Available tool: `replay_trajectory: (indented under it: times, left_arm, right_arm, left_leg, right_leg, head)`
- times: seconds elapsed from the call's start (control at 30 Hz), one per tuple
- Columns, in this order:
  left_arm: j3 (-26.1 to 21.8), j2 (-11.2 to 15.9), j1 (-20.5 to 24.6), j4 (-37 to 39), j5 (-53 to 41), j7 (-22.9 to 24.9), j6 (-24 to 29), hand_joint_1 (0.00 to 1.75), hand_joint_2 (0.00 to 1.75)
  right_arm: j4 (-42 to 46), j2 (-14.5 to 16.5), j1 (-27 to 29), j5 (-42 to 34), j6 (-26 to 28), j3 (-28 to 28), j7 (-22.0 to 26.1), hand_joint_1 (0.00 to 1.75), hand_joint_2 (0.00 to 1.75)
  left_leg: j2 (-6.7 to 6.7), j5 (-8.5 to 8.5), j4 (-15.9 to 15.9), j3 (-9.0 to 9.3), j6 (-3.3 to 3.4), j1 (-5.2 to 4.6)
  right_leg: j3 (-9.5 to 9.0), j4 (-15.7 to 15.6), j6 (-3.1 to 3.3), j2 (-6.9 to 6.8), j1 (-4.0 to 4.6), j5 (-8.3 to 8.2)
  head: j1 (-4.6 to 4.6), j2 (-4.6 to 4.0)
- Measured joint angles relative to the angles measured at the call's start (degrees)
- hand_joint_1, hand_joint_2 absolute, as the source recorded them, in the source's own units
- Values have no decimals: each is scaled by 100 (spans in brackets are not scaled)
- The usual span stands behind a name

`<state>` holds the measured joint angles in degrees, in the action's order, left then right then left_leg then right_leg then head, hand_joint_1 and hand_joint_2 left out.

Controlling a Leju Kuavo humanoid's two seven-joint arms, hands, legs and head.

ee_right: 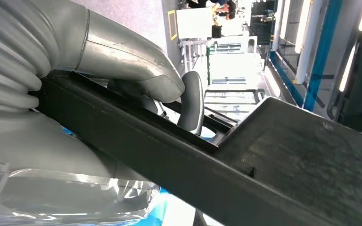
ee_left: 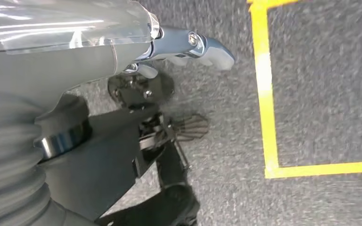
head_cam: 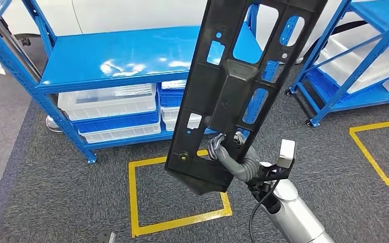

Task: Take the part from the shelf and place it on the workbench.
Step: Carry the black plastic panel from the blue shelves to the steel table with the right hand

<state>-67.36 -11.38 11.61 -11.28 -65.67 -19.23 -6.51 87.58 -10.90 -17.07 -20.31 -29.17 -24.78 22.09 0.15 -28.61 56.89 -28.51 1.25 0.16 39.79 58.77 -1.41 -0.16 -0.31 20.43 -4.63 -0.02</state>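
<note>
Head view: right hand [head_cam: 222, 146] gripping the lower part of a long black part [head_cam: 233, 86], fingers hooked through one of its openings, thumb side against the panel; part held up off the floor, tilted, top end leaning right and running out of the picture's top edge, in front of a blue shelf [head_cam: 106, 58]. Behind and under the shelf top, white and blue bins [head_cam: 109, 104]. On the grey carpet below the part, a yellow tape square [head_cam: 134, 202]; a second yellow square [head_cam: 372, 152] at far right, beside another blue rack [head_cam: 344, 76] with white bins. Left wrist view: left hand [ee_left: 188, 49] hanging over grey carpet, holding nothing, its light-grey fingertip sticking out past the ribbed cover; cannot tell whether the other fingers are spread or curled, being hidden behind the cover; yellow tape corner [ee_left: 269, 141] on the carpet nearby. Right wrist view: right hand [ee_right: 169, 89] clamped on the part [ee_right: 207, 165], thick grey thumb [ee_right: 132, 61] pressed on one face of the black edge, a dark finger [ee_right: 192, 101] curled over from the other side; bright blurred room beyond.
</note>
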Motion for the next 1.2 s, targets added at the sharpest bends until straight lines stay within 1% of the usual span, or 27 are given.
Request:
replay_trajectory:
  times: [0.03,0.1,0.13,0.17,0.2,0.23,0.27,0.33,0.37,0.4,0.47,0.5,0.53,0.63,0.67,0.7,0.73,0.77,0.8,0.87,0.9,0.97,1.03,1.1,1.13,1.17,1.2]
  left_arm:
    - [-1,-1,7,0,8,-21,7,0,175]
    - [-1,0,19,0,9,-42,17,0,175]
    - [-1,-1,17,0,7,-43,25,0,175]
    - [-1,-1,15,0,3,-43,31,0,175]
    - [0,-1,14,0,-3,-42,38,0,175]
    - [1,-1,13,0,-10,-41,45,0,175]
    - [1,-3,13,0,-16,-40,52,0,175]
    - [3,-13,17,0,-25,-36,67,0,175]
    - [4,-18,21,0,-26,-32,71,0,175]
    - [5,-22,24,0,-26,-28,73,0,175]
    - [6,-26,25,0,-27,-21,74,0,175]
    - [6,-28,25,0,-27,-18,75,0,175]
    - [6,-27,24,0,-27,-17,76,0,175]
    - [6,-24,13,0,-27,-12,84,0,175]
    - [6,-21,7,0,-27,-9,86,0,175]
    - [6,-19,2,0,-27,-6,87,0,175]
    - [7,-17,-2,0,-27,-4,87,0,175]
    - [8,-15,-4,0,-27,-3,87,0,175]
    - [9,-12,-2,0,-27,-2,88,0,175]
    - [10,-7,-4,0,-27,0,89,0,175]
    - [10,-4,-5,0,-27,1,91,0,175]
    - [15,-2,2,0,-28,2,93,0,175]
    - [27,-3,25,0,-31,2,94,0,175]
    - [39,-4,35,0,-31,3,94,0,175]
    - [42,-3,32,0,-31,4,94,0,175]
    - [44,-2,28,0,-31,5,94,0,175]
    - [46,-2,26,0,-31,7,94,0,175]
  right_arm:
    - [0,-1,8,3,2,10,-1,175,175]
    - [0,0,18,6,1,25,-2,175,175]
    - [-1,0,25,5,0,28,-2,175,175]
    - [-1,0,34,5,-1,31,-2,175,175]
    - [-1,0,43,5,-2,35,-3,175,175]
    - [-1,-1,49,5,-3,42,-3,175,175]
    - [1,-1,52,5,-3,52,-4,175,175]
    - [9,0,47,4,-3,78,-3,175,175]
    - [14,1,46,2,-3,91,-2,175,175]
    - [17,1,45,0,-3,101,1,175,175]
    - [21,3,47,-3,-3,112,3,175,175]
    - [21,4,47,-4,-3,115,2,175,175]
    - [21,5,46,-5,-4,117,1,175,175]
    - [14,8,56,-62,-48,118,-51,175,175]
    - [8,8,68,-102,-74,117,-87,175,175]
    - [3,8,81,-139,-95,117,-119,175,175]
    - [-2,8,92,-170,-107,117,-141,175,175]
    - [-3,8,99,-187,-111,118,-149,175,175]
    - [-5,8,101,-199,-112,119,-150,175,175]
    - [-11,8,102,-210,-114,121,-151,175,175]
    - [-15,8,108,-213,-114,122,-151,175,175]
    - [-21,6,126,-215,-113,139,-150,175,175]
    - [-23,5,133,-219,-109,175,-149,175,175]
    - [-22,9,140,-222,-108,199,-149,175,175]
    - [-26,10,149,-222,-107,205,-150,175,175]
    - [-31,11,162,-222,-107,208,-150,175,175]
    - [-37,10,172,-222,-106,211,-150,175,175]
  left_leg:
    - [14,63,-11,-61,40,9]
    - [24,170,-9,-195,79,2]
    - [27,224,-5,-264,81,-5]
    - [28,276,-1,-332,80,-11]
    - [30,326,3,-399,76,-19]
    - [30,372,6,-455,72,-28]
    - [30,410,8,-496,67,-37]
    - [31,472,8,-544,33,-50]
    - [34,498,7,-554,4,-42]
    - [37,525,-1,-563,-31,-30]
    - [36,544,-5,-573,-100,-14]
    - [31,484,56,-604,-130,-14]
    - [24,350,230,-677,-159,-13]
    - [16,-245,1325,-1110,-240,18]
    - [16,-322,1590,-1201,-262,29]
    - [16,-276,1631,-1182,-280,40]
    - [9,-136,1459,-1064,-292,52]
    - [-23,59,1090,-855,-295,63]
    - [-114,185,706,-623,-284,74]
    - [-283,269,200,-346,-249,86]
    - [-322,231,137,-313,-223,84]
    - [-238,247,90,-328,-154,89]
    - [-130,283,45,-330,-67,105]
    - [-18,304,26,-344,-21,105]
    - [39,307,27,-355,-16,102]
    - [96,309,28,-362,-14,100]
    - [154,309,30,-365,-15,99]
  right_leg:
    - [81,207,-28,10,-8,219]
    - [288,881,-69,13,-23,751]
    - [375,1246,-81,12,-27,907]
    - [400,1492,-81,12,-28,934]
    - [334,1566,-69,13,-28,865]
    - [146,1400,-40,13,-19,733]
    - [-153,1017,8,13,-3,608]
    - [-737,169,112,3,41,587]
    - [-895,-90,149,-1,64,626]
    - [-947,-197,172,-4,84,663]
    - [-952,-289,219,-11,84,595]
    - [-954,-332,250,-19,67,554]
    - [-952,-372,277,-25,47,514]
    - [-868,-357,303,8,28,458]
    - [-834,-331,301,35,25,451]
    - [-802,-298,296,67,20,450]
    - [-775,-262,288,108,14,453]
    - [-753,-223,273,154,7,461]
    - [-723,-185,251,200,2,470]
    - [-652,-122,187,296,-5,466]
    - [-616,-108,151,341,-7,450]
    - [-575,-90,80,402,-15,429]
    - [-458,123,13,286,-19,572]
    - [-140,788,-48,119,-35,923]
    - [50,1189,-74,88,-49,1085]
    - [188,1485,-94,75,-64,1170]
    - [225,1574,-108,64,-78,1143]
  head:
    - [0,0]
    - [0,0]
    - [0,0]
    - [0,0]
    - [0,0]
    - [0,0]
    - [0,0]
    - [0,0]
    - [0,0]
    - [0,0]
    - [0,0]
    - [-1,0]
    - [-1,0]
    - [-1,0]
    - [-1,0]
    - [-1,0]
    - [-1,0]
    - [-1,0]
    - [-1,0]
    - [-1,0]
    - [-1,0]
    - [-1,0]
    - [-1,0]
    - [0,0]
    - [0,0]
    - [0,0]
    - [0,0]
